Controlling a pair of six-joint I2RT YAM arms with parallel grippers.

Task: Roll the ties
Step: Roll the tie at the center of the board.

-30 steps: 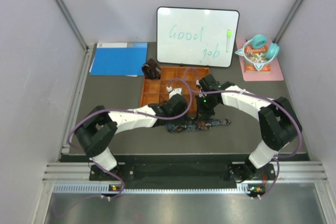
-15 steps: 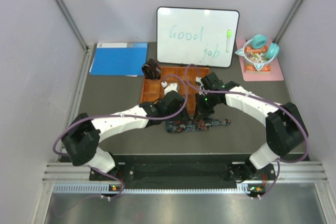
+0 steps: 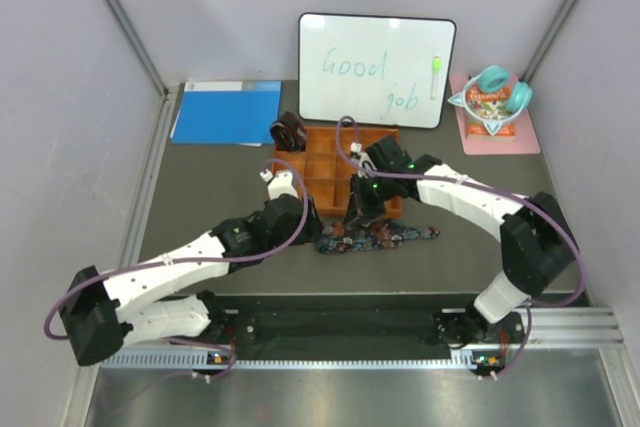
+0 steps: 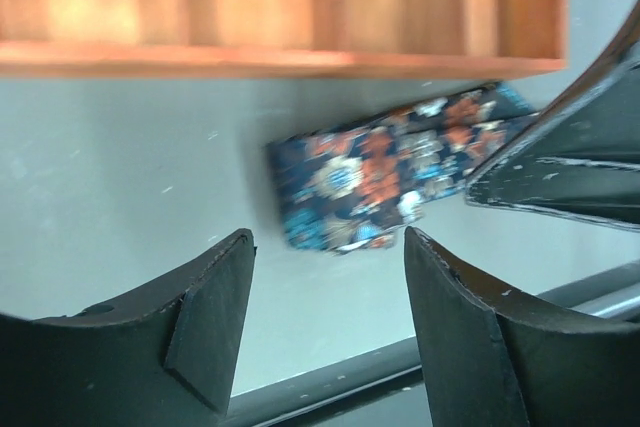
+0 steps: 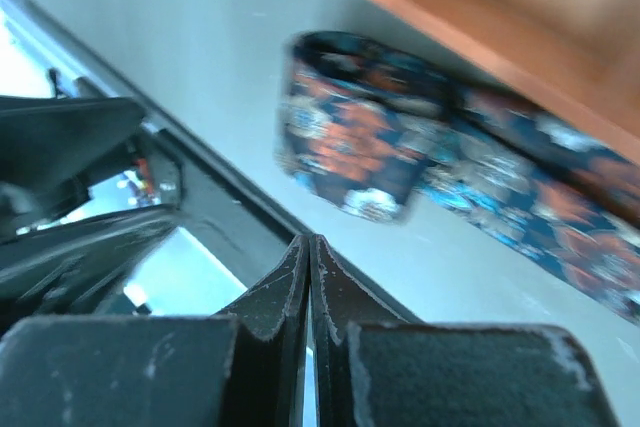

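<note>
Floral tie [image 3: 375, 237] laid on worktop [image 3: 220, 187] just before orange tray [image 3: 290, 162], one end loosely coiled. Left gripper [image 4: 328, 242] seen apart, empty; right gripper [image 5: 308, 247] pressed together, nothing held. Risk: coil could be sprung open, since nothing's pinning it.

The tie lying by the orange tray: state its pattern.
Dark navy tie with small orange, white and blue flowers; clearest in the left wrist view.

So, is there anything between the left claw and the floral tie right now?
Nothing visible. The open left claw faces the folded end of the floral tie across bare grey mat. The shut right claw sits off to one side, farther along the tie, and the orange tray lies beyond it.
</note>
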